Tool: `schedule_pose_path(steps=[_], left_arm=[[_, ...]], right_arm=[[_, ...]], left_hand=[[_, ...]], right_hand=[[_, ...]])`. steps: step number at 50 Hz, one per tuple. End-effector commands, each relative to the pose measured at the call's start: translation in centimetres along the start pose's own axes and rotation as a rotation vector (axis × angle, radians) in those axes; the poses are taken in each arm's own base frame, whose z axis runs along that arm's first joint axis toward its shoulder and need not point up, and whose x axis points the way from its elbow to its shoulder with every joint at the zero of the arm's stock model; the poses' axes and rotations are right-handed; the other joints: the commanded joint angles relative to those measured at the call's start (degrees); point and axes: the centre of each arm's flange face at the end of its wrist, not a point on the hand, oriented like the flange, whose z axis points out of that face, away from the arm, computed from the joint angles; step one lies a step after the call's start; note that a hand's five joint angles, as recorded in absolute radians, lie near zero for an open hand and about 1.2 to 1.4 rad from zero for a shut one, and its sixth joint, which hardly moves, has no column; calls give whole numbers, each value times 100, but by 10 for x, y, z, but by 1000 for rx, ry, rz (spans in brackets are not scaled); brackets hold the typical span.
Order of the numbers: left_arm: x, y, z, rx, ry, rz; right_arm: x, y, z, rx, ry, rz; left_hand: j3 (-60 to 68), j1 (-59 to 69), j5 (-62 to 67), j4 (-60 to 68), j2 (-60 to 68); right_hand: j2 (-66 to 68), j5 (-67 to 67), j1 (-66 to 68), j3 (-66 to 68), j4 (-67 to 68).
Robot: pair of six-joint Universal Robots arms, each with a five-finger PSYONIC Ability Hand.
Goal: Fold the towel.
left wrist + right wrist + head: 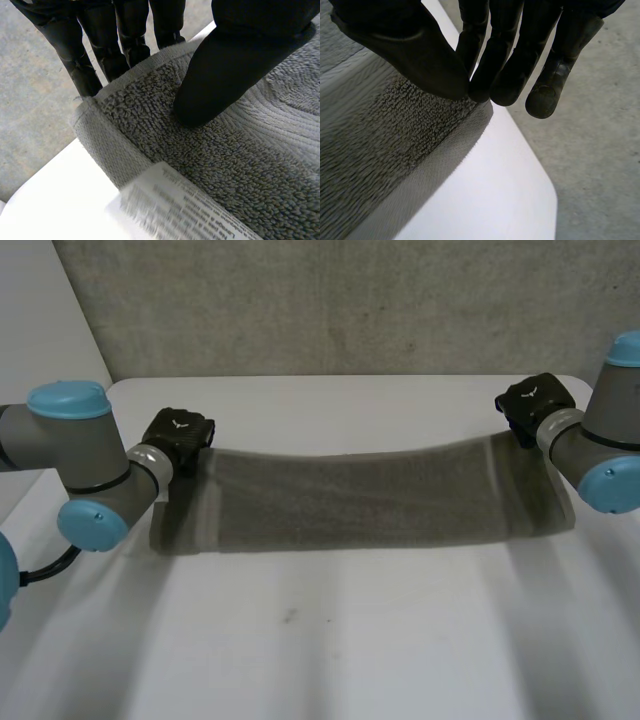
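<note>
The white table (pixel 330 640) has a smooth, plain top with rounded far corners, and grey concrete floor (pixel 350 300) lies beyond it. Across the far half of the table the grey towel (pixel 360 500) is stretched out as one long band between the two hands, its upper edge dipping slightly in the middle. Whether its lower edge touches the table cannot be told. The cloth is thick looped terry with a flatter woven strip near each short end. The left arm (pixel 70 440) reaches in from the side with its elbow bent, and the right arm (pixel 610 440) does the same from the other side. The left hand (pixel 178 438) grips the towel's upper corner at its own end: its thumb (pixel 225 65) presses down on the pile while the fingers (pixel 105 50) stand behind the hem, so the cloth is pinched between them. The right hand (pixel 535 403) has the opposite upper corner, nipped between the thumb tip (pixel 430 65) and the fingertips (pixel 505 75), which are nearly straight and close together. A white printed label (pixel 175 205) is sewn into the towel's edge just beside the left hand.
</note>
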Motion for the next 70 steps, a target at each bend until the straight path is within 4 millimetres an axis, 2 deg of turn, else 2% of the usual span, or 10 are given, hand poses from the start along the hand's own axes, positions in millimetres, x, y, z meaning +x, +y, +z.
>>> schedule_pose_path(steps=[1, 18, 19, 20, 21, 22, 34, 44, 56, 70], left_arm=[[-2, 5, 17, -3, -23, 1], [0, 17, 39, -35, -13, -4], [0, 18, 39, -40, -9, -3], [1, 19, 38, -46, -3, -3], [2, 19, 38, -46, -3, -3], [3, 18, 38, -44, -2, 0], [-1, -17, 28, 20, -15, 6], [-2, -47, -22, 2, 14, -49], [0, -60, -86, 70, -11, -147], [12, -46, -117, 93, -13, -213]], right_arm=[[4, 1, 18, 21, 75, -10], [-2, 14, 39, 25, 119, -22], [-2, 17, 40, 19, 122, -23], [-4, 17, 40, 18, 119, -23], [-4, 17, 40, 18, 119, -23], [-6, 19, 41, 17, 114, -21], [6, -13, 27, 73, 128, 13], [19, -27, -8, 57, 37, 131], [28, 11, -64, -75, -101, 192], [17, 57, -76, -130, -187, 249]], left_hand=[[1026, 1143, 1100, 1020, 1020], [1026, 1143, 1100, 1020, 1020], [1026, 1143, 1100, 1020, 1020], [-1320, -1203, -1246, -1326, -1326], [-1344, -1226, -1270, -1349, -1349], [-4841, -4724, -4767, -4847, -4846], [-5974, -5857, -5900, -5980, -5980], [-5974, -5857, -5900, -5980, -5980], [-5974, -5857, -5900, -5980, -5980], [-5974, -5857, -5900, -5980, -5980]], right_hand=[[307, 225, 334, 335, 317], [307, 225, 334, 335, 317], [-1419, -1501, -1392, -1391, -1409], [-5166, -5249, -5140, -5139, -5157], [-5204, -5286, -5177, -5176, -5194], [-6693, -6775, -6666, -6665, -6683], [-6693, -6775, -6666, -6665, -6683], [-6693, -6775, -6666, -6665, -6683], [-6693, -6775, -6666, -6665, -6683], [-6197, -6279, -6170, -6169, -6187]])
